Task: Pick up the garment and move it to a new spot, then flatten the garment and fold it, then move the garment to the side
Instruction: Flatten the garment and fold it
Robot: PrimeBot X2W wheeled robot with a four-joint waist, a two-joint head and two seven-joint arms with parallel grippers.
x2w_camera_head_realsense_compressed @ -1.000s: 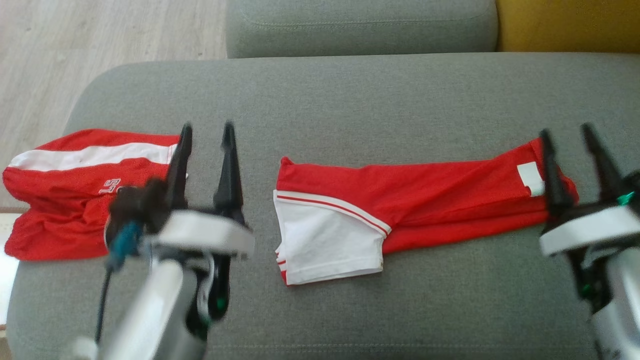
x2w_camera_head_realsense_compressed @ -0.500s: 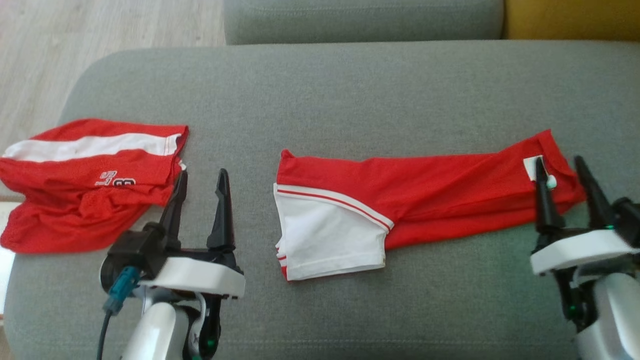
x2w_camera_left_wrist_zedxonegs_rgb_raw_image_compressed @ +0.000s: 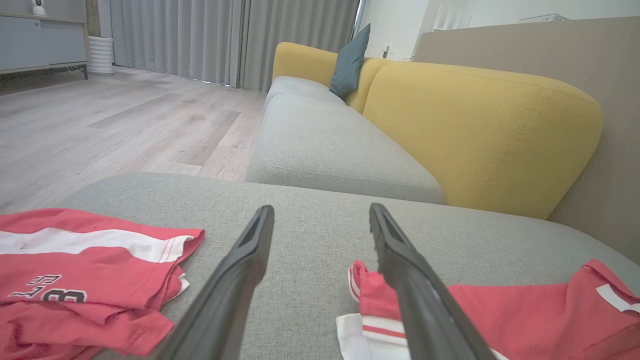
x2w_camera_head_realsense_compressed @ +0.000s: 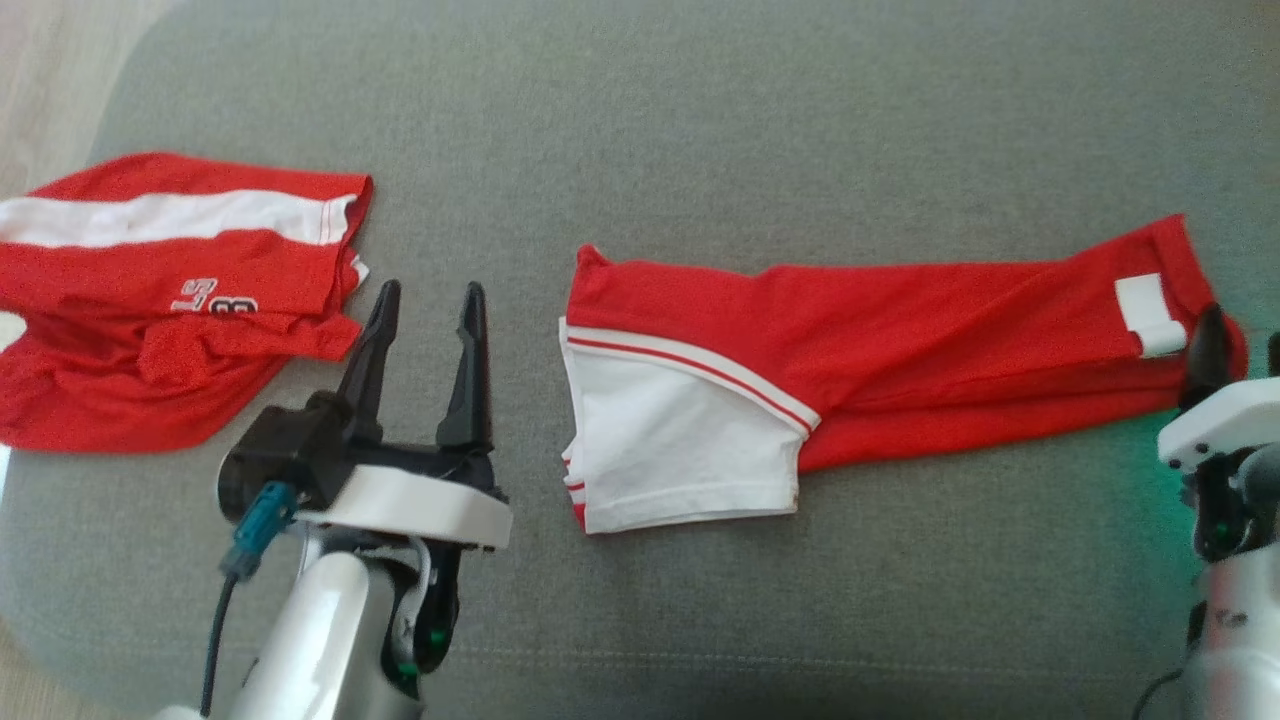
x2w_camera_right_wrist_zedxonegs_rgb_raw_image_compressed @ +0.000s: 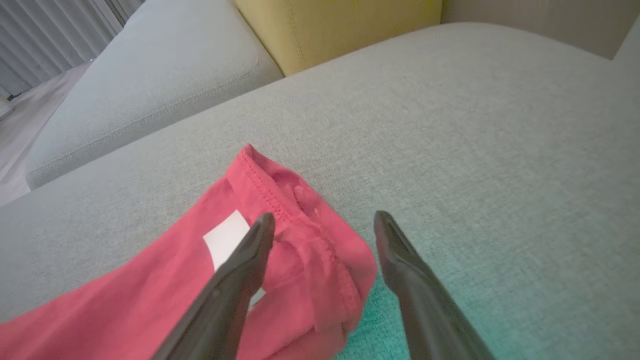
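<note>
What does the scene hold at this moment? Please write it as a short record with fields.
surface: grey cushion
main item: folded garment, red with a white sleeve, lying long and flat
other item: second garment, red and white, rumpled, at the robot's left
left claw: open, empty, over bare cushion between the two garments
right claw: open, empty, at the folded garment's end by the white label; contact unclear

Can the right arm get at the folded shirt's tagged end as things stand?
Probably yes: the open right tool hangs right at that end of the folded shirt, with nothing between.
</note>
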